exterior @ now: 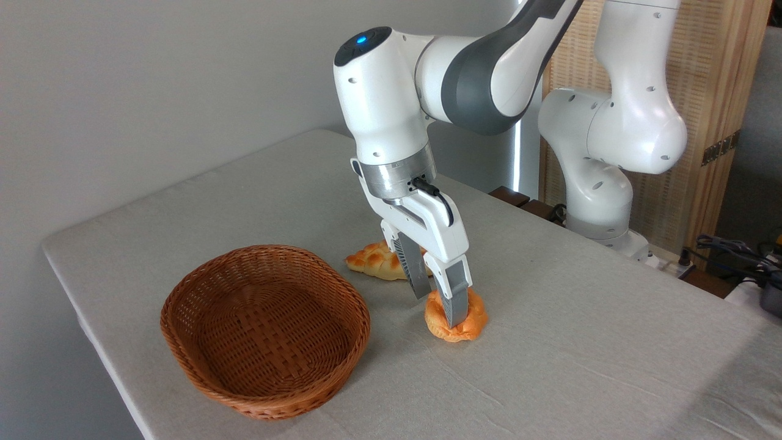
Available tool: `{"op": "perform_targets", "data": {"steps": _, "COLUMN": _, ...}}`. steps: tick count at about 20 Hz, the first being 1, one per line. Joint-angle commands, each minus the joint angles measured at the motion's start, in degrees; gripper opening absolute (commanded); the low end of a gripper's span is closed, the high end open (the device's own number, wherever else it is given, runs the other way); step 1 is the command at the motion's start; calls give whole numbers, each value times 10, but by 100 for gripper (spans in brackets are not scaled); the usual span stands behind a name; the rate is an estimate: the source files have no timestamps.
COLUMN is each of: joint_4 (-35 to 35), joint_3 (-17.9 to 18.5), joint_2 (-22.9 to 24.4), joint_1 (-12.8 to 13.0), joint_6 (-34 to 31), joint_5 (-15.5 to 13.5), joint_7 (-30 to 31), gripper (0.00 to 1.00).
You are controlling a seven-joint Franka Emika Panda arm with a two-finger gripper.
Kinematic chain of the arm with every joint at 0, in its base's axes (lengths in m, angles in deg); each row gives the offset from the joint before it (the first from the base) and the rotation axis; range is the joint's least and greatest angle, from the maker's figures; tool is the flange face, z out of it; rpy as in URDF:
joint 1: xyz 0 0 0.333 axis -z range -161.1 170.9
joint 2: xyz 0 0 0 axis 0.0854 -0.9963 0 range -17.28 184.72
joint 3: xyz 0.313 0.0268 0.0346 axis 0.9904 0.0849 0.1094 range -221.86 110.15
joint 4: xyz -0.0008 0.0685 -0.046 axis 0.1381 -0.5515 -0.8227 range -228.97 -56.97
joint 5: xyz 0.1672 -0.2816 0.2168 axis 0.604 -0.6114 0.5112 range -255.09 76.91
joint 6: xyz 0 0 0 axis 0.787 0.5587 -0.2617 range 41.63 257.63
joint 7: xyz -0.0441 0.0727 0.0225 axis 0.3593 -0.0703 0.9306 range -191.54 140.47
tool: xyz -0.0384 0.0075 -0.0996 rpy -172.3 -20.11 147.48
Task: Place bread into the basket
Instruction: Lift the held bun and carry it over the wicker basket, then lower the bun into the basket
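Note:
The bread (474, 318), a small round golden-orange bun, lies on the table just right of the basket. My gripper (438, 310) has come down over it and stands open. One finger sits at the bun's far left side and the other crosses its near face, so the bun lies between them. The bun still rests on the cloth. The basket (267, 328), oval reddish-brown wicker, sits empty at the front left, about a hand's width from the bun.
A longer braided loaf (376, 261) lies behind the gripper, partly hidden by the fingers. The table (580, 342) has a grey cloth, with its left edge close to the left of the basket. The arm's base (602, 201) stands at the back right, and cables lie at the far right.

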Motion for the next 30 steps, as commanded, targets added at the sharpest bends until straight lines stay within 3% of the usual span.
{"op": "perform_targets", "data": {"steps": 1, "joint_4": -11, "joint_3": 9, "joint_2": 8, "joint_1": 6, "joint_6": 5, "joint_5": 12, "joint_7": -12, "gripper": 34}}
{"op": "perform_targets", "data": {"steps": 3, "joint_4": -11, "joint_3": 9, "joint_2": 8, "joint_1": 7, "joint_6": 5, "joint_5": 30, "joint_7": -18, "gripper": 31}}
{"op": "perform_targets", "data": {"steps": 10, "joint_4": -4, "joint_3": 9, "joint_2": 9, "joint_1": 7, "joint_6": 0, "joint_5": 28, "joint_7": -16, "gripper": 26}}
{"op": "perform_targets", "data": {"steps": 12, "joint_4": 31, "joint_3": 9, "joint_2": 11, "joint_1": 11, "joint_6": -26, "joint_5": 27, "joint_7": -16, "gripper": 20}}
{"op": "perform_targets", "data": {"steps": 14, "joint_4": 126, "joint_3": 9, "joint_2": 2, "joint_1": 37, "joint_6": -99, "joint_5": 34, "joint_7": -16, "gripper": 20}}
{"op": "perform_targets", "data": {"steps": 16, "joint_4": 165, "joint_3": 9, "joint_2": -11, "joint_1": 38, "joint_6": -91, "joint_5": 47, "joint_7": -32, "gripper": 20}}
{"op": "perform_targets", "data": {"steps": 18, "joint_4": 216, "joint_3": 9, "joint_2": -53, "joint_1": 38, "joint_6": -70, "joint_5": 68, "joint_7": -44, "gripper": 21}}
{"op": "perform_targets", "data": {"steps": 20, "joint_4": 232, "joint_3": 9, "joint_2": -83, "joint_1": 39, "joint_6": -10, "joint_5": 87, "joint_7": -43, "gripper": 22}}
{"op": "perform_targets", "data": {"steps": 22, "joint_4": 231, "joint_3": 4, "joint_2": -116, "joint_1": 39, "joint_6": 78, "joint_5": 88, "joint_7": -40, "gripper": 35}}
{"op": "perform_targets", "data": {"steps": 23, "joint_4": 231, "joint_3": 0, "joint_2": -133, "joint_1": 39, "joint_6": 117, "joint_5": 88, "joint_7": -36, "gripper": 35}}
{"op": "perform_targets", "data": {"steps": 25, "joint_4": 231, "joint_3": -12, "joint_2": -151, "joint_1": 39, "joint_6": 130, "joint_5": 88, "joint_7": -37, "gripper": 45}}
{"op": "perform_targets", "data": {"steps": 27, "joint_4": 231, "joint_3": -23, "joint_2": -168, "joint_1": 40, "joint_6": 131, "joint_5": 89, "joint_7": -37, "gripper": 71}}
{"op": "perform_targets", "data": {"steps": 30, "joint_4": 230, "joint_3": -26, "joint_2": -181, "joint_1": 39, "joint_6": 133, "joint_5": 89, "joint_7": -36, "gripper": 93}}
